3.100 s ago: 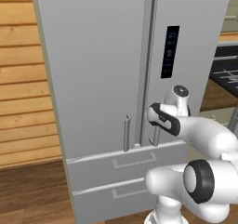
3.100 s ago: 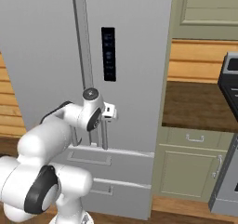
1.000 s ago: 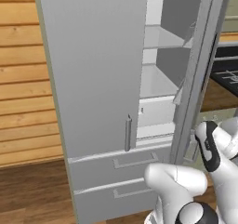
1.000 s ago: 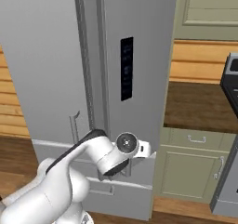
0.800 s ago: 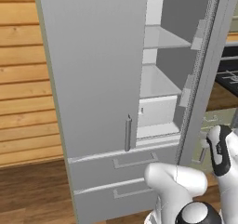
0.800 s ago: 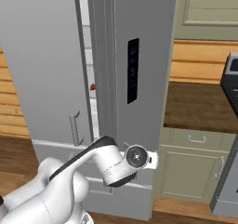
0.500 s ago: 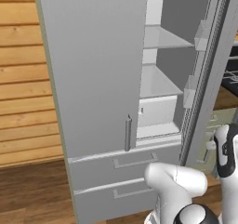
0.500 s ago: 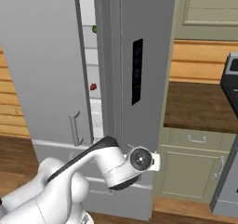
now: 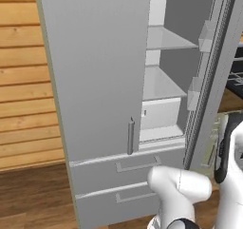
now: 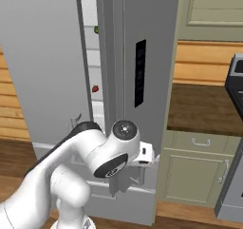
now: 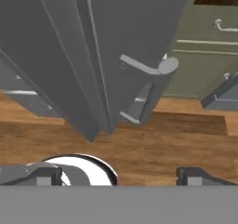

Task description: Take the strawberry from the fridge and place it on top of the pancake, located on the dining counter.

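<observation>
Light-grey and tall, the fridge (image 9: 95,81) stands with its right door (image 10: 142,81) swung partly open, so the left base view looks in at white shelves (image 9: 163,83) and, below the closed left door, two lower drawers (image 9: 128,180). Through the narrow gap beside the open door in the right base view, the strawberry (image 10: 95,88) shows as a tiny red speck on an inner shelf, with a small green thing (image 10: 96,30) on a shelf higher up. The gripper (image 11: 118,174) hangs low in front of the open door's outer face, its two dark fingertips (image 11: 46,174) spread wide at the bottom of the hand view with nothing between them. That view looks along the door's bar handle (image 11: 151,76), which is a little beyond the fingers and not touched by them, with wooden floor (image 11: 153,144) beneath. To the right of the fridge stand pale green cabinets (image 10: 199,171) under a dark counter top (image 10: 204,107).
</observation>
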Available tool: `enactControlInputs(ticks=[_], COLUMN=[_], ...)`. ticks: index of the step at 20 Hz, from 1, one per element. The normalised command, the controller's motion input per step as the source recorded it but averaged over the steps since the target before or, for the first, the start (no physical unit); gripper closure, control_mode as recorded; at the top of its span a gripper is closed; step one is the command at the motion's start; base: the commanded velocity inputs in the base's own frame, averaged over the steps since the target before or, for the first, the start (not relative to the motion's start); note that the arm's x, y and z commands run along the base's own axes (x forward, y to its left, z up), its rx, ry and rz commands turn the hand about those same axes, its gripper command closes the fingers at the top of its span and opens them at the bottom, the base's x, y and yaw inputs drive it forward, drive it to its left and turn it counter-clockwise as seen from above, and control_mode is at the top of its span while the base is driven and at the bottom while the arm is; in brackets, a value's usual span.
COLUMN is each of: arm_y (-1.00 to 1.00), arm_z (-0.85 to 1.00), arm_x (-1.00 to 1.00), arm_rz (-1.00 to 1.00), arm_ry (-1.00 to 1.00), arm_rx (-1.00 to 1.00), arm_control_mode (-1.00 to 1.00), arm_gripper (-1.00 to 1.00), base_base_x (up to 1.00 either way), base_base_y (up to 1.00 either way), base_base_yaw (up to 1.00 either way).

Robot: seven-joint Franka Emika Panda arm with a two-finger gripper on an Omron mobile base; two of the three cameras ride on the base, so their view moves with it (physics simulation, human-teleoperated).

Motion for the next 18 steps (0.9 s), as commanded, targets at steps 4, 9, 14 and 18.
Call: enactControlInputs(ticks=[4, 9, 14, 18], arm_y=[1.00, 1.00, 0.98, 0.36], arm_z=[0.42, 0.54, 0.54, 0.27], arm_x=[-0.04, 0.00, 0.09, 0.79], arm_rz=[-0.02, 0.00, 0.00, 0.01], arm_ry=[0.19, 0.19, 0.19, 0.36], arm_rx=[-0.39, -0.42, -0.42, -0.45], arm_control_mode=[-1.00, -1.00, -1.00, -1.00], arm_gripper=[-1.00, -1.00, -1.00, -1.00], base_base_x=[0.00, 0.00, 0.00, 0.00], base_base_y=[0.00, 0.00, 0.00, 0.00], base_base_yaw=[0.00, 0.00, 0.00, 0.00])
